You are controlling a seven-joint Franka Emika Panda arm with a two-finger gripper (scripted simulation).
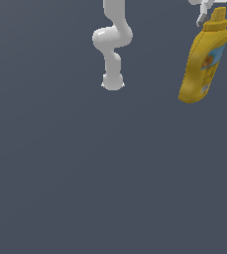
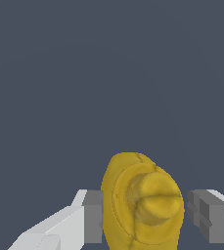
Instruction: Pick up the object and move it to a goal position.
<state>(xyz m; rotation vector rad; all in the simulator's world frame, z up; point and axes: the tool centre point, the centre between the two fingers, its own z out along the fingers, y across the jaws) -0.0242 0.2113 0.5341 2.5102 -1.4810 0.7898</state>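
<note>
Grey fingers (image 2: 93,217) sit on two sides of small yellow squeeze bottle (image 1: 203,62) with pointed cap and blue-red label; one touches, other shows small gap, so cannot tell if tight. Bottle hangs tilted, up off plain dark grey tabletop (image 1: 110,173), near far corner on exterior view's right. Step looks like carrying. Next: move to goal; no goal mark seen. White arm (image 1: 112,44) stands apart. Nothing in way.

Small yellow squeeze bottle (image 1: 203,62) — mustard yellow all over, cap the same yellow, front label light blue with an orange patch and small dark print too blurred to read. Glossy white robot arm (image 1: 112,39), plain and unpatterned. Gripper (image 2: 145,215) with white finger bodies and mid-grey pads (image 2: 93,215). Flat floor surface (image 1: 85,173) — uniform dark slate blue-grey, unmarked.
</note>
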